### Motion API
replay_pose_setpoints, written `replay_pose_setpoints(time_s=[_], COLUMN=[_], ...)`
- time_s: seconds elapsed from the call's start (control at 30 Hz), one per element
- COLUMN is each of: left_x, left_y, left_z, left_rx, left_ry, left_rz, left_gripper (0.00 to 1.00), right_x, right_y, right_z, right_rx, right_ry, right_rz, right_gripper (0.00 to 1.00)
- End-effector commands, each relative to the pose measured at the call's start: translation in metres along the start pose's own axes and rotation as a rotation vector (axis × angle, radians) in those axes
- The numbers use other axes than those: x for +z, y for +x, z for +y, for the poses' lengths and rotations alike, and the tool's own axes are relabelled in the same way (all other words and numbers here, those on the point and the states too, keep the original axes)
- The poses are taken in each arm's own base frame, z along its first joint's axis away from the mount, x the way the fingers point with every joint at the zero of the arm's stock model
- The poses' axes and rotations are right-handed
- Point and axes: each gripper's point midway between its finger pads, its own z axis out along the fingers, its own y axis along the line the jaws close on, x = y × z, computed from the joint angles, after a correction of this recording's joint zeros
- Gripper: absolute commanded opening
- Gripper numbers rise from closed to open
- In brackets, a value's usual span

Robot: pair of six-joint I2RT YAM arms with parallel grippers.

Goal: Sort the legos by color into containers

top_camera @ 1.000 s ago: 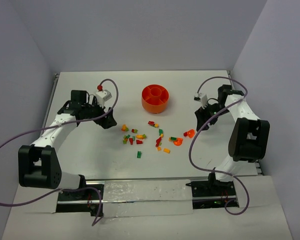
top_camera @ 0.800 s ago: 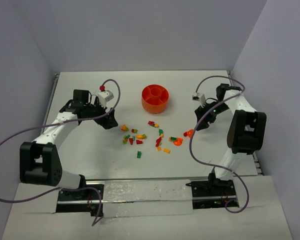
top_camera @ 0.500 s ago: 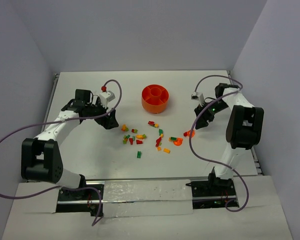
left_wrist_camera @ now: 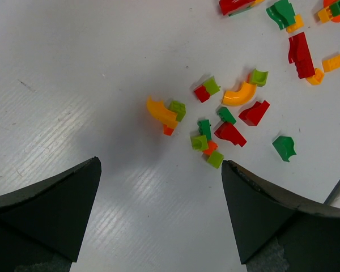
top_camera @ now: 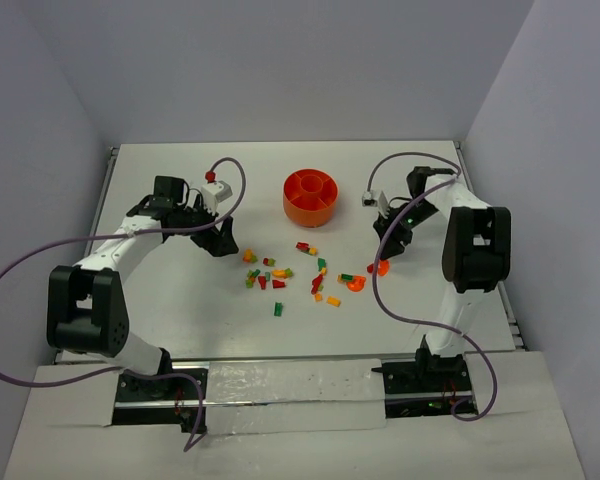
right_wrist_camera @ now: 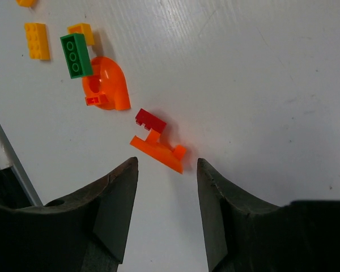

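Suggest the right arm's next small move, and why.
Probably lower and advance the right gripper a little, then close on the flat orange piece. It lies on the table just beyond the part-open jaws, not yet between them. A small red brick sits against its far side, so it may come along.

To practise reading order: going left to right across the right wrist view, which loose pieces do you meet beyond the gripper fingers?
Yellow rectangular plastic brick → green three-stud plastic brick → orange curved plastic piece → small red plastic brick.
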Motion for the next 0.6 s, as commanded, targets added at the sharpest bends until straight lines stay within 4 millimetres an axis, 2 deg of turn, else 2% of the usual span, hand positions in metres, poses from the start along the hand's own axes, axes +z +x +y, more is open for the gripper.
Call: replay_pose_setpoints(time_s=[0.0, 0.07, 0.3, 0.57], left_x=[-0.003, -0.001, 0.003, 0.007], left_y=[-0.014, -0.013, -0.012, -0.012], left_z=[0.0, 0.001, 0.002, 0.003], left_rx=[0.04, 0.037, 0.027, 0.017], left_ry=[0.002, 0.004, 0.019, 0.027], left_rz=[-0.017, -0.013, -0.006, -0.001], left_gripper=[0.98, 0.98, 0.98, 0.98], right_x=[0.003, 0.004, 0.015, 0.02], right_y=[-0.004, -0.001, 0.0, -0.001], right_z=[-0.01, -0.014, -0.011, 0.0], right_rx=[-0.074, -0.088, -0.169, -0.208], right_ry=[0.035, 0.052, 0.05, 0.023], right_rz=[0.019, 0.033, 0.093, 0.107], right_gripper=[0.52, 0.5, 0.46, 0.47])
